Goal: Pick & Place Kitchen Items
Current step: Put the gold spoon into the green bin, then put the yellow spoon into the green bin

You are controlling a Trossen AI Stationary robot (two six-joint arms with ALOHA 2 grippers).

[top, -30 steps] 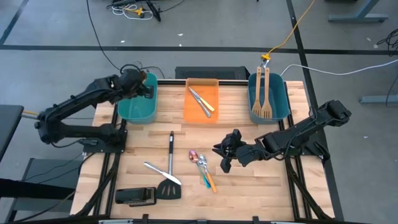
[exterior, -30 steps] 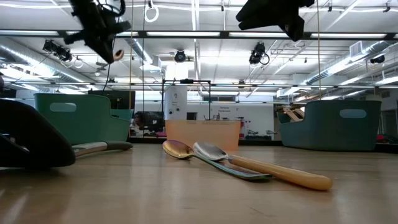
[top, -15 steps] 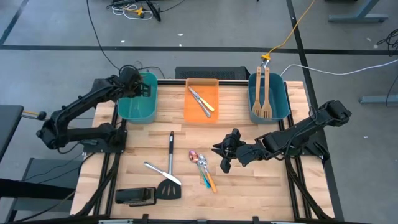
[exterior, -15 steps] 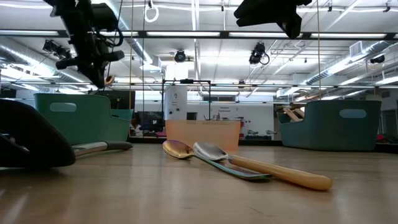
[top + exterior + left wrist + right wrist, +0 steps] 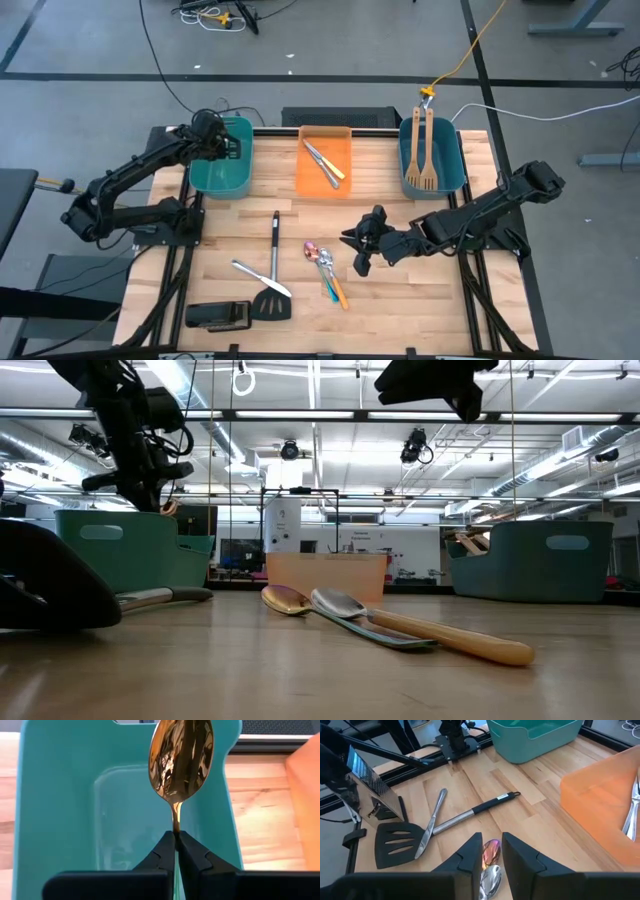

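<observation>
One thin pinch by the left gripper (image 5: 176, 842) holds the gold spoon (image 5: 181, 760) over the teal bin (image 5: 60, 820), so it may swivel and fall outside.

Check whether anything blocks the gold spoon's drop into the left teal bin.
Nothing visible does. The left gripper, shut on the gold spoon, holds it over the teal bin, whose visible floor below is bare.
</observation>
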